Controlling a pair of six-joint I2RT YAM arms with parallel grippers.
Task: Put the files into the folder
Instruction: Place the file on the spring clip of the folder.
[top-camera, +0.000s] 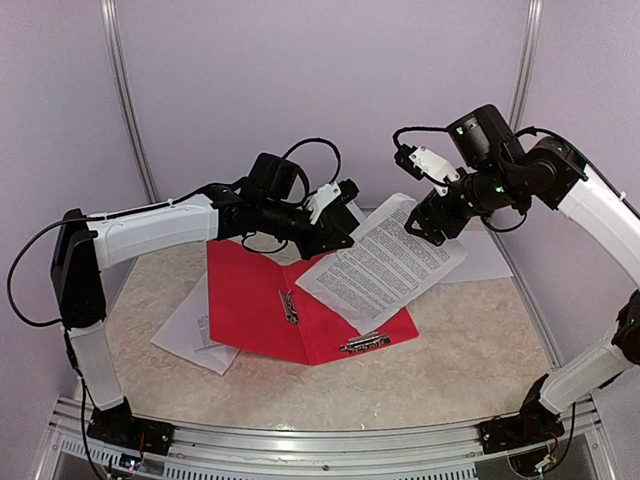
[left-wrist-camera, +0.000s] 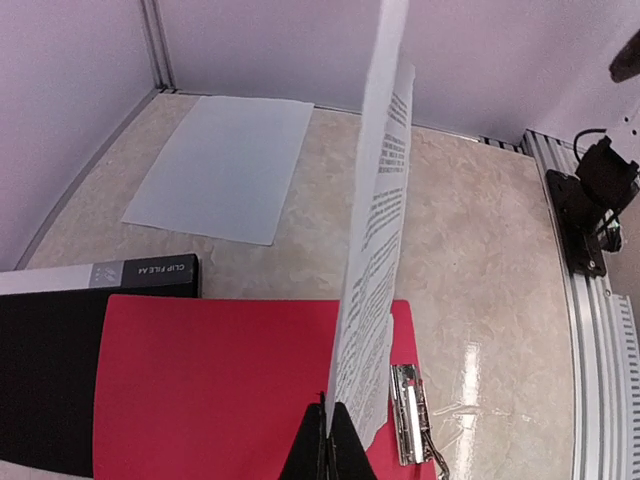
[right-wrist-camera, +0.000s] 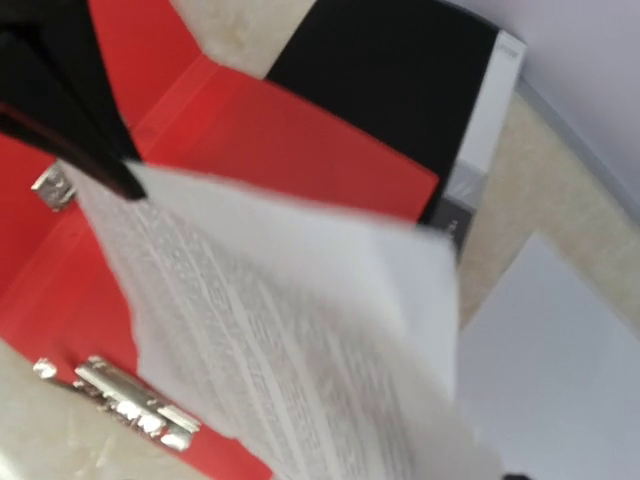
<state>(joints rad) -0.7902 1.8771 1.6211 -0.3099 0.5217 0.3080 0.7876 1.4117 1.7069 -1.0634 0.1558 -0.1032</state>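
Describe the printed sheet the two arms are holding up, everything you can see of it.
The printed sheet is thin white paper covered in blocks of small black text. It hangs tilted and slightly bowed above the open red folder. The left gripper pinches one edge, and the right gripper appears to hold the opposite, higher corner. Its lowest corner dips near the folder's metal clip; contact there cannot be told.

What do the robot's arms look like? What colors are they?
Both are white tubes with black joints. The left arm and the right arm each carry looping black cables near the wrist. Small green lights glow on the right one. The left end effector and right end effector are black, each with a white block behind it.
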